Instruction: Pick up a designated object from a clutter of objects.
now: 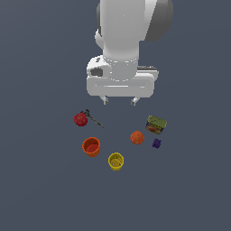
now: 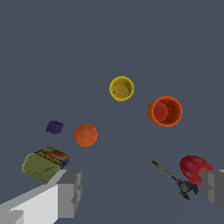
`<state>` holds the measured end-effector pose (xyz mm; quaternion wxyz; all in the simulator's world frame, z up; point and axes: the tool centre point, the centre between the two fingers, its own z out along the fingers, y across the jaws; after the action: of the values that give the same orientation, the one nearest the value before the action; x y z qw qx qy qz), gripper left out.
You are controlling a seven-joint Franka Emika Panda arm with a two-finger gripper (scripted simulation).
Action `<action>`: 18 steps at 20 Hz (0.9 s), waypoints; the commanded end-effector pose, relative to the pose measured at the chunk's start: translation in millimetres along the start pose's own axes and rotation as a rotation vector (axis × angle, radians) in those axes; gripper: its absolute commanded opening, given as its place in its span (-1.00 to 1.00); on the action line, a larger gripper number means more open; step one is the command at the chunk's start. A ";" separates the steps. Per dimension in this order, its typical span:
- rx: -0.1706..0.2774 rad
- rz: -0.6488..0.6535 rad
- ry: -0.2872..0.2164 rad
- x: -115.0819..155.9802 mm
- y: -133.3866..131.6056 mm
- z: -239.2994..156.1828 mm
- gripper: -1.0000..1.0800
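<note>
Gripper (image 1: 119,101) hangs above clutter w/ fingers spread, holding nothing (orange ball (image 1: 137,137) untouched, betw. yellow cup (image 1: 116,161) and can (image 1: 156,124)).

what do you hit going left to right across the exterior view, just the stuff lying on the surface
red ball → orange-red cup → yellow cup → orange ball → green-topped can. The thin dark tool overlaps the red ball and the cup in that order, and the purple piece sits under the can's span, so both are left out.
</note>
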<state>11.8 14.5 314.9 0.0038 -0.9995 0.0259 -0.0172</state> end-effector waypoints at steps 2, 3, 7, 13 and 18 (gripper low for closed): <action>-0.001 0.035 -0.002 1.4 -4.5 9.9 0.92; -0.001 0.047 -0.003 1.9 -6.1 13.3 0.92; -0.003 0.108 -0.005 3.9 -13.8 30.0 0.92; -0.006 0.225 -0.010 5.8 -28.8 62.4 0.92; -0.008 0.326 -0.013 5.3 -41.9 90.5 0.92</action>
<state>22.2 52.6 233.5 0.0028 -0.9850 0.1720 -0.0102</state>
